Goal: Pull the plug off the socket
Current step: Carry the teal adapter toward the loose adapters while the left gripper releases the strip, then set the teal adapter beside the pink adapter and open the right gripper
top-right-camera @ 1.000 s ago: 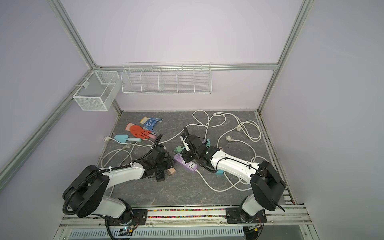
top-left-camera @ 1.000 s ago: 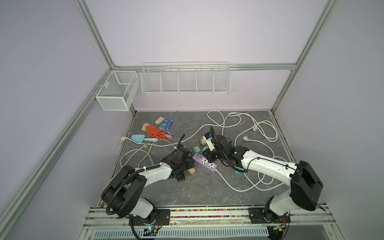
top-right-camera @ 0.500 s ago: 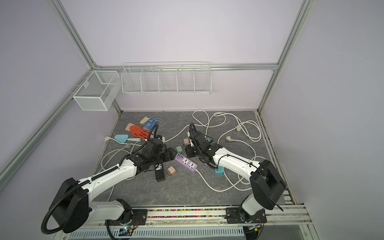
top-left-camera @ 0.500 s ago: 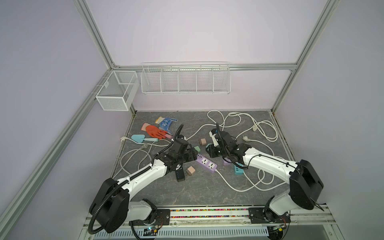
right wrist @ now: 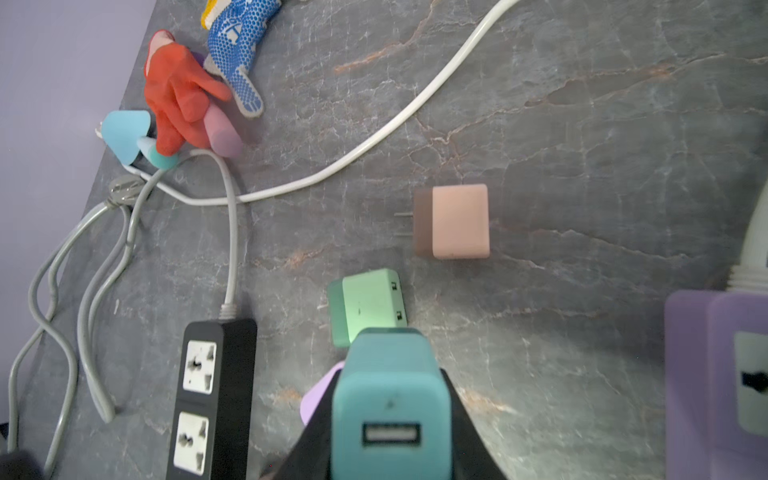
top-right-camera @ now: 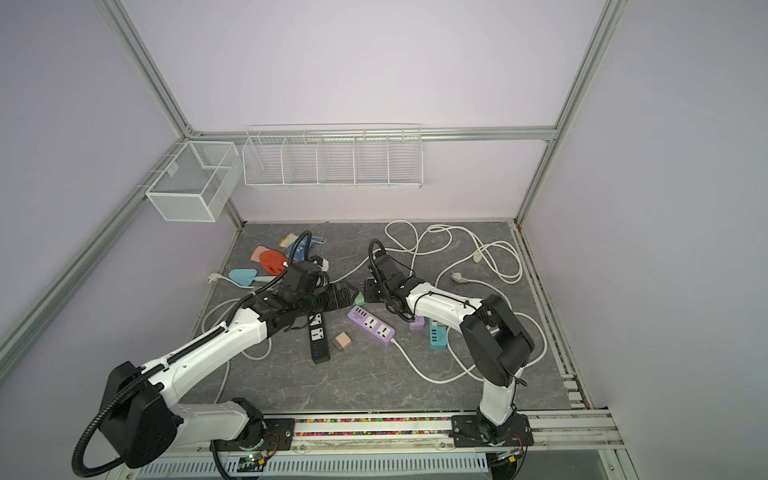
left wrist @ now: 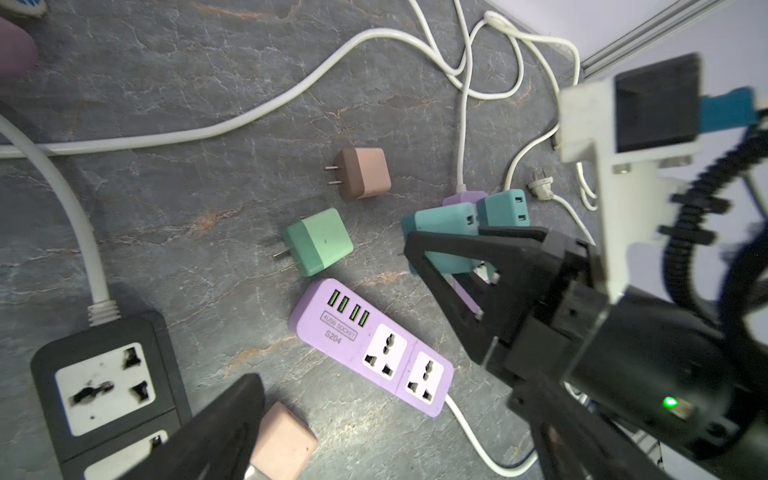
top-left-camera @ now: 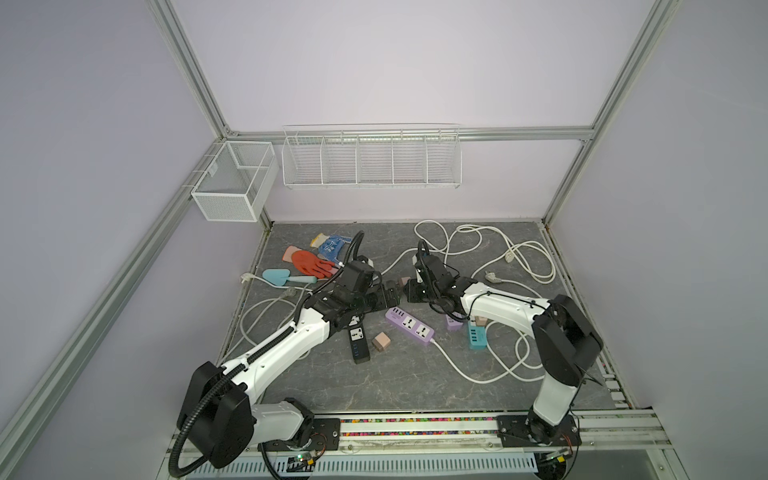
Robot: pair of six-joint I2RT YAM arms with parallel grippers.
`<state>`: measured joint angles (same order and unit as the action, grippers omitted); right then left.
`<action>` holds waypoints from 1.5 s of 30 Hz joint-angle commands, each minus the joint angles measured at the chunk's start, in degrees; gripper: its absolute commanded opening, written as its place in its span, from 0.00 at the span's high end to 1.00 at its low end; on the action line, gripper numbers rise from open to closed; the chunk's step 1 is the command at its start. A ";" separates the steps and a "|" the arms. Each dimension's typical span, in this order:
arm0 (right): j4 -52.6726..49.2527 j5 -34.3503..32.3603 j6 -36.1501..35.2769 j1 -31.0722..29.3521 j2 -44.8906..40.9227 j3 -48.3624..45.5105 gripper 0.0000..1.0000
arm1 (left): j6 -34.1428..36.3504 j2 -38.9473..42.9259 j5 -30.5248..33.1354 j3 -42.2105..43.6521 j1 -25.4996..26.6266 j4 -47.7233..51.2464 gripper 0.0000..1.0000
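Newly spread wide and empty, bracing done we judge, our left fingers (top-left-camera: 390, 296) idle while our right fingers (right wrist: 390, 440) pinch the teal plastic plug (left wrist: 442, 226) free at twelve o'clock of the lilac socket strip (top-left-camera: 409, 326).

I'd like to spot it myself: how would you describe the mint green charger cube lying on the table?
On the grey stone-patterned tabletop, find the purple power strip near the middle. Just off its USB-port end lies the mint green charger cube, prongs bare. Beside it sits a pink-brown cube and nearby a darker teal cube; only this one is mint green.
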<state>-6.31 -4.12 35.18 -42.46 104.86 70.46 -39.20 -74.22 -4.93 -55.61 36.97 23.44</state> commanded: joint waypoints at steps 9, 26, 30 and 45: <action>1.45 -0.40 4.53 2.20 9.02 5.41 0.83 | -3.65 3.02 0.57 -5.47 -0.40 5.18 0.01; 4.01 2.91 6.55 1.16 15.44 9.18 0.78 | -4.92 5.03 -0.24 -5.84 -0.65 5.68 0.01; 4.51 2.89 6.53 1.17 15.38 8.55 0.68 | -4.96 4.78 0.29 -5.99 -0.67 5.94 0.01; 1.48 0.10 4.26 2.48 9.48 5.43 0.36 | -5.28 4.53 -1.45 -5.36 -0.67 3.61 0.01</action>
<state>-3.57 -2.57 39.90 -40.53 118.28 77.25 -44.34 -70.02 -5.30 -60.18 36.64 27.68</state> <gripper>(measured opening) 0.629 0.994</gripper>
